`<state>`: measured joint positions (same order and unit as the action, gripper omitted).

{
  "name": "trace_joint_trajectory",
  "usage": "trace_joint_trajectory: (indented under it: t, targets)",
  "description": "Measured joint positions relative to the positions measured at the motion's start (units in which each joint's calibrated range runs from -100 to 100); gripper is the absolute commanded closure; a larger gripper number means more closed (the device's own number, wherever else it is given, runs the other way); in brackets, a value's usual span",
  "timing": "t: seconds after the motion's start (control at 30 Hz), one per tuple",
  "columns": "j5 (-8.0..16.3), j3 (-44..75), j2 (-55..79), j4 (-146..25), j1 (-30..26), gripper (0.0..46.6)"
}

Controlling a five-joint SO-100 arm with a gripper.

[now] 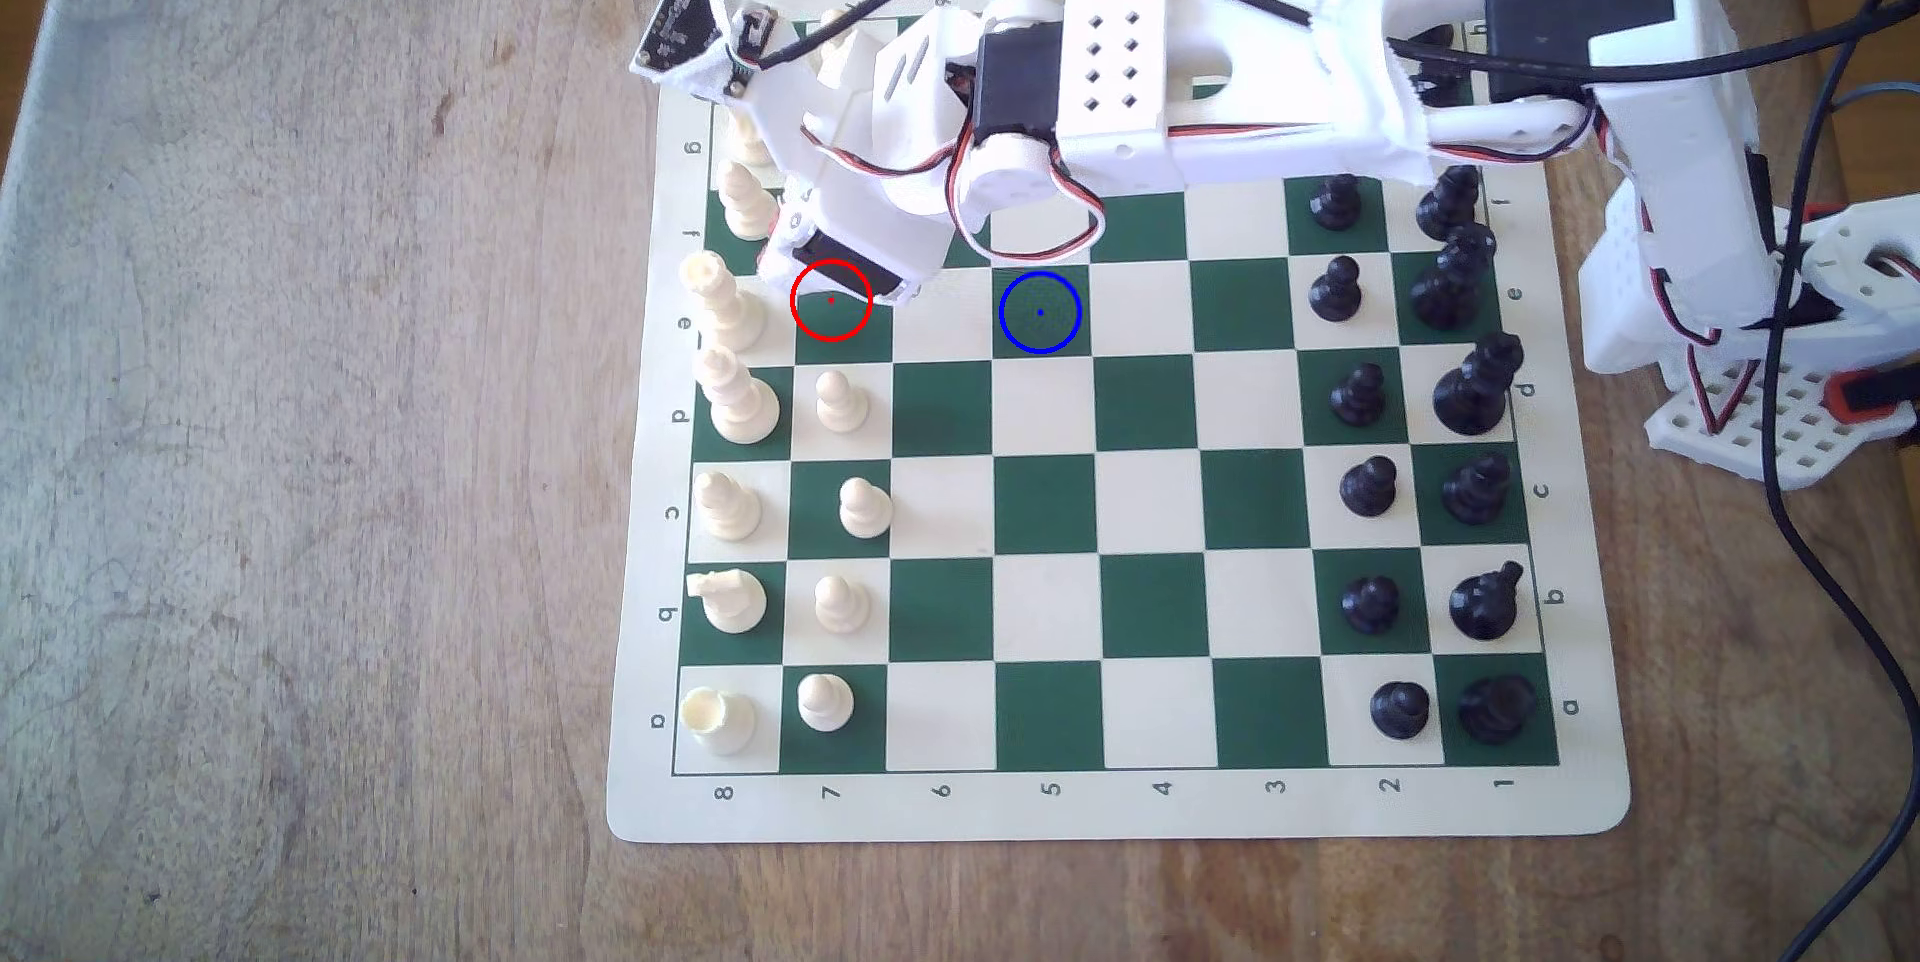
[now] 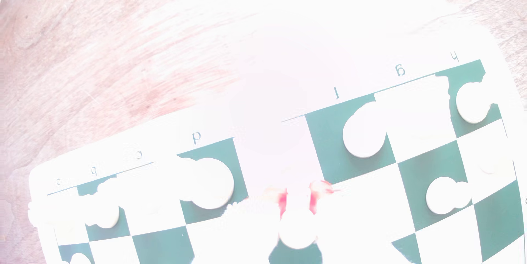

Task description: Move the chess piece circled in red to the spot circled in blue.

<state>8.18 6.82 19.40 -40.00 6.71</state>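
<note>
Pawn (image 2: 296, 231) sits right between my jaws (image 2: 296, 198), grip unclear; blue spot (image 1: 1040, 312) lies two squares toward board's black side.

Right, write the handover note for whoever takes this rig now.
Tool: down over the red-ringed square, fingers either side of the cream pawn. Glare in the wrist view hides whether it grips.
Pawn: at the red-ringed square.
Blue-ringed square: vacant, same row, two squares toward the exterior view's right.
Done: approach. Left: confirm grip, lift, carry across, set down, release.
</note>
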Motion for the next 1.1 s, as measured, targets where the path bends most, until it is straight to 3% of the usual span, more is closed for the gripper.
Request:
trace_joint_trajectory:
  t: [0.57, 1.1]
  targets:
    - [0.2, -29.5, -24.0, 1.7, -1.0, 46.3]
    - [-1.2, -42.3, -27.1, 3.6, 0.6, 46.3]
